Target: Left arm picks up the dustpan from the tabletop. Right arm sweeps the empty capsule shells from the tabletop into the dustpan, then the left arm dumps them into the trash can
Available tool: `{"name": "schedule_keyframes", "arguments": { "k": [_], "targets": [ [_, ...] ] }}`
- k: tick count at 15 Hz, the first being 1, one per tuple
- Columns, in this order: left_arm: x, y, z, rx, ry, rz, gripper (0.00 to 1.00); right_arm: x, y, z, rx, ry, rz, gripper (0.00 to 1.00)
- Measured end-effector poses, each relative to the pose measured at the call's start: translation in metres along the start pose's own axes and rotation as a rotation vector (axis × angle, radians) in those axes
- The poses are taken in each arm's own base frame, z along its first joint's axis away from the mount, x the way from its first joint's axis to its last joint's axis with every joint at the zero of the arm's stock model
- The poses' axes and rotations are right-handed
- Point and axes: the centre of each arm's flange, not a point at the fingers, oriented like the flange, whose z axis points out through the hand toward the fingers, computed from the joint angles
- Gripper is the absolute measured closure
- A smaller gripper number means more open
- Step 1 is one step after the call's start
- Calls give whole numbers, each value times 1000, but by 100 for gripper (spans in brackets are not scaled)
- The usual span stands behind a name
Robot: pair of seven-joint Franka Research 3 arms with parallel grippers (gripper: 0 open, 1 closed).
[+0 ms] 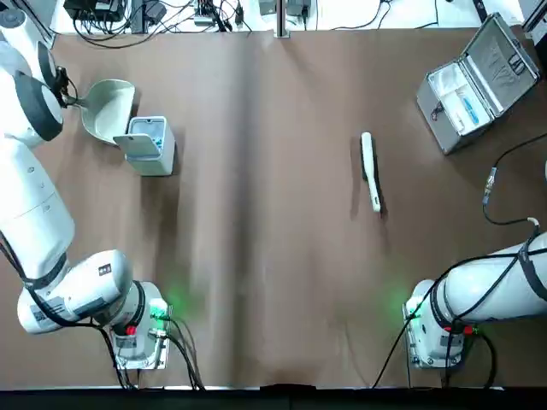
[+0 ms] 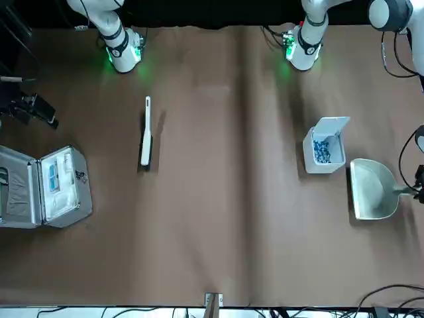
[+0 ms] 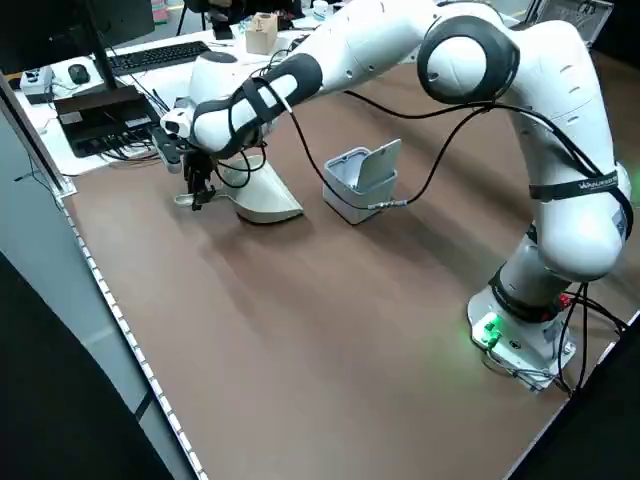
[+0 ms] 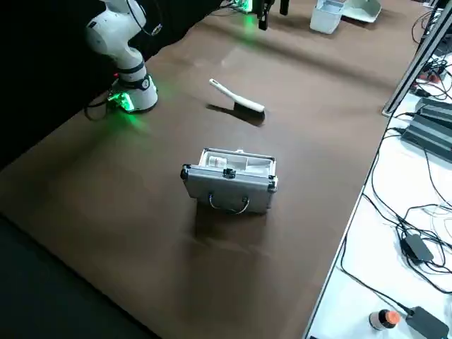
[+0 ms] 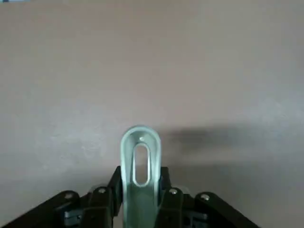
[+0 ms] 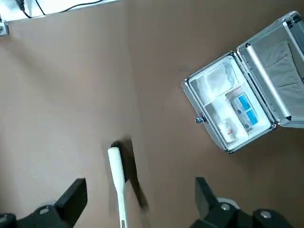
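left hand point(image 5: 141, 190) grips dustpan point(image 1: 108, 110) near trash can point(image 1: 151, 145); right hand point(image 6: 141, 202) wide above brush point(image 6: 119, 183).

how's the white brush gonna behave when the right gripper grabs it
The brush will probably stay stiff: its slim handle looks like rigid plastic. It may twist if pinched near the handle's far end, since the dark bristles sit at the other. The smooth surface could slip somewhat.
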Motion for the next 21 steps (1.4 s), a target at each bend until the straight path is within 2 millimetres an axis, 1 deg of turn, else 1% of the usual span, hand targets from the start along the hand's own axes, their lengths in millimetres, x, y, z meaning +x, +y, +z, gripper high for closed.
{"name": "schedule_keyframes", "arguments": {
  "k": [2, 7, 11, 12, 13, 16, 17, 18, 20, 21],
  "targets": [
    [1, -6, 1, -4, 4, -5, 67, 1, -1, 1, 7, -4, 0, 0],
    [-4, -22, 18, -39, 24, -12, 67, 3, 0, 6, 12, -13, 5, 0],
    [-4, -22, 18, -41, 26, -14, 66, 4, 1, 7, 12, -15, 6, 0],
    [-4, -22, 18, -42, 26, -14, 63, 4, 1, 7, 12, -16, 6, 0],
    [-3, -22, 17, -43, 27, -14, 56, 4, 1, 8, 12, -16, 6, 0],
    [-2, -19, 11, -57, 34, -14, 29, 4, 1, 8, 12, -15, 6, 0],
    [0, -17, 6, -65, 38, -14, 20, 4, 1, 8, 12, -15, 6, 0],
    [6, -11, -16, -90, 50, -17, 0, 4, 1, 8, 12, -14, 6, 0],
    [13, -6, -53, -86, 42, 27, 0, 5, 2, 8, 12, -14, 8, 0],
    [14, -4, -78, -78, 32, 73, 0, 5, 3, 8, 12, -14, 10, 0]
  ]
}}
